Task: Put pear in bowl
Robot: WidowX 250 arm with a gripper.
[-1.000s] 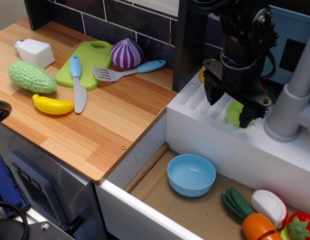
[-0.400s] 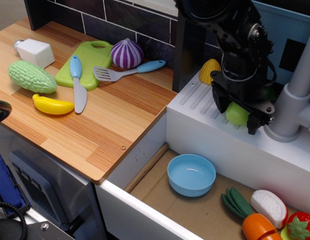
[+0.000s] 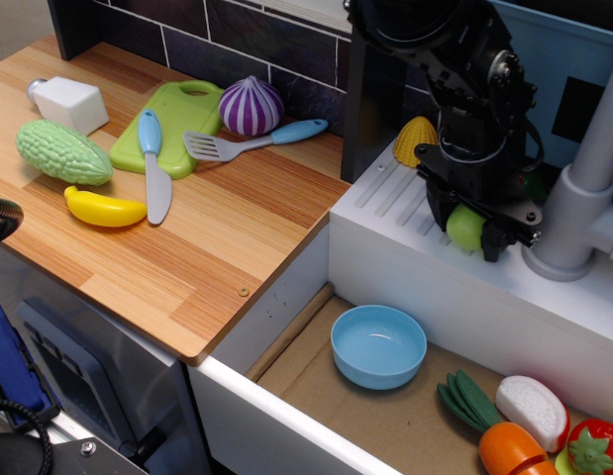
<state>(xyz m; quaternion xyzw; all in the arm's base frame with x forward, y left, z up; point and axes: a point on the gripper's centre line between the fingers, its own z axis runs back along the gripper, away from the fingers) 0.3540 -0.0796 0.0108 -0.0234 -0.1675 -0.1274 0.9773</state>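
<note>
A: Pear (image 3: 465,228) up on the white ribbed ledge beside the grey faucet (image 3: 575,198), pinched between the black claw (image 3: 468,230) fingers, clamped on it by the look.

B: Risks?

A: Smooth and round, so likely to squirt out on lifting. Could roll past the blue bowl (image 3: 378,345) down in the sink, well apart below.

B: Any writing?

A: None legible anywhere.

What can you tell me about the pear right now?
The pear is a small, smooth, light yellow-green rounded fruit that looks like plastic. It sits on the white ridged drainboard beside the grey faucet base, up above the blue bowl. The black gripper brackets it on both sides and hides its top, so only its front shows.
</note>
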